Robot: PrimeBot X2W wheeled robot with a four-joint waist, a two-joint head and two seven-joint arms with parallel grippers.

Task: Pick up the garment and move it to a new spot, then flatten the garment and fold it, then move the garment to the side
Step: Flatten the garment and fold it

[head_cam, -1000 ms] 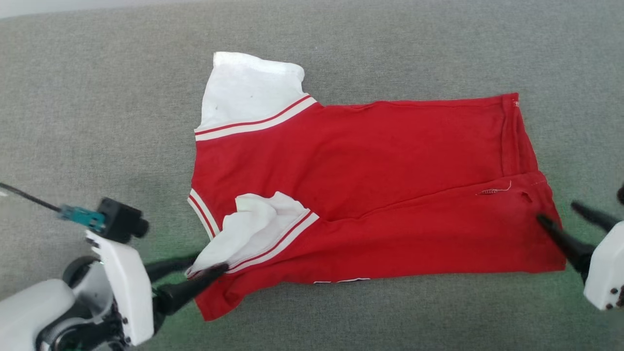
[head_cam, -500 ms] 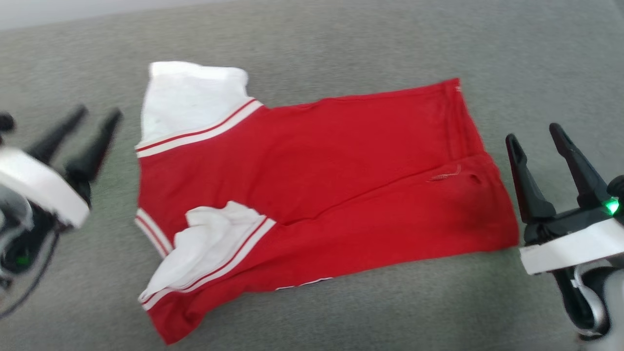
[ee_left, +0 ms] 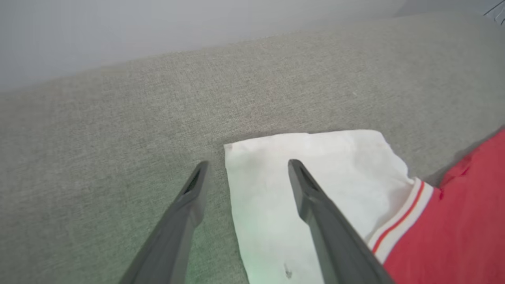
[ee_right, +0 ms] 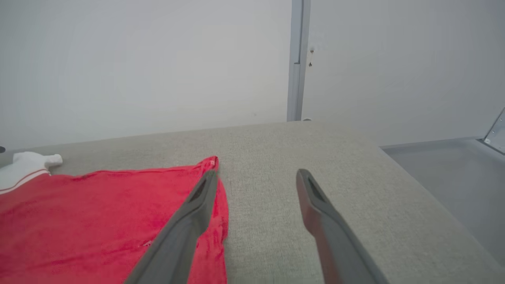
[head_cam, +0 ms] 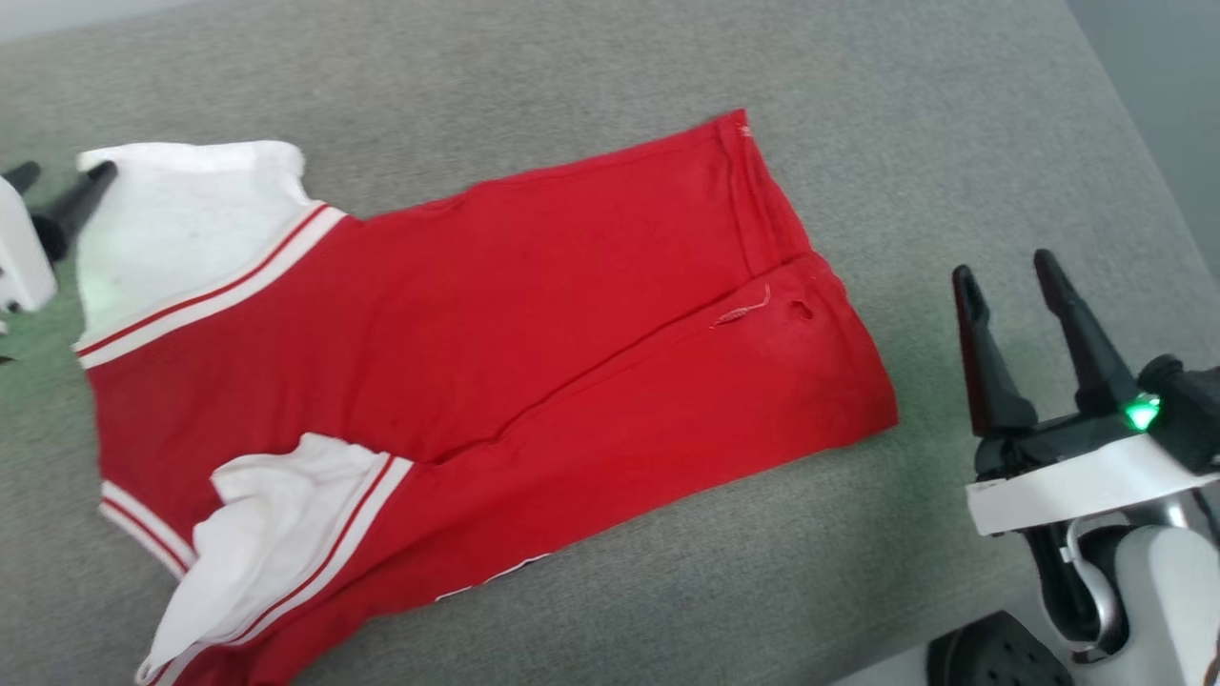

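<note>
The garment (head_cam: pixel 457 314), a red T-shirt with white sleeves and striped trim, lies on the grey cushion with its near half folded over along its length. Its near sleeve (head_cam: pixel 276 514) is bunched on top. My left gripper (head_cam: pixel 59 179) is open at the far sleeve (head_cam: pixel 181 229). In the left wrist view the left gripper (ee_left: pixel 248 163) hovers astride that sleeve's (ee_left: pixel 335 169) corner, holding nothing. My right gripper (head_cam: pixel 1006 269) stands open and empty, to the right of the hem (head_cam: pixel 762 191). In the right wrist view, the right gripper (ee_right: pixel 256 173) sits beside the garment's (ee_right: pixel 98 213) hem edge.
The grey fabric cushion (head_cam: pixel 572 76) spreads under everything. Its right edge (head_cam: pixel 1134 162) drops to a grey floor (ee_right: pixel 453 169). Behind the cushion stands a white wall (ee_right: pixel 138 59) with a vertical frame strip (ee_right: pixel 296 59).
The head camera has swung right, shifting the garment left in view. My left gripper moved away from the near sleeve and went to the far sleeve. My right gripper rose a little near the hem.
</note>
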